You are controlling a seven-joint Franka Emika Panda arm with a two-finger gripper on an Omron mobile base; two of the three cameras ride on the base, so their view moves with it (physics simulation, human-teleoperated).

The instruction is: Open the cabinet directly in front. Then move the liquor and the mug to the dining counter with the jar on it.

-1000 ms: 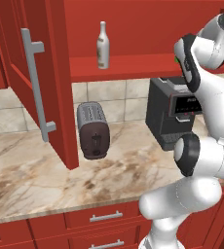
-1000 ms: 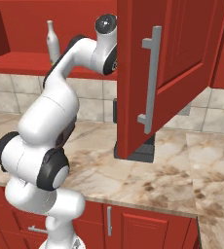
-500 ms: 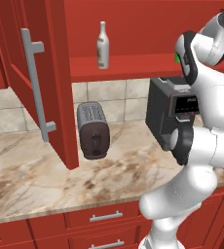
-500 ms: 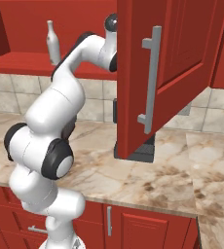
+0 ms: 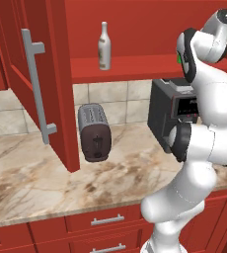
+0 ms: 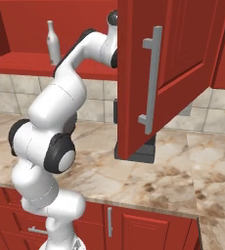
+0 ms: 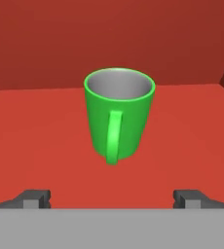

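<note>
Hand view: mug stands upright on the cabinet shelf dead ahead of the wide-open, empty claw, handle facing it.

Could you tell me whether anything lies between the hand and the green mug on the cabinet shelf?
Nothing does: in the hand view, just bare red shelf separates the open hand from the mug.

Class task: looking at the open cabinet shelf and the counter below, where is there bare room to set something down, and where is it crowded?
Bare: the shelf between the bottle and the mug; the counter in front of the toaster. Crowded: the back of the counter, where toaster and coffee machine stand.
</note>
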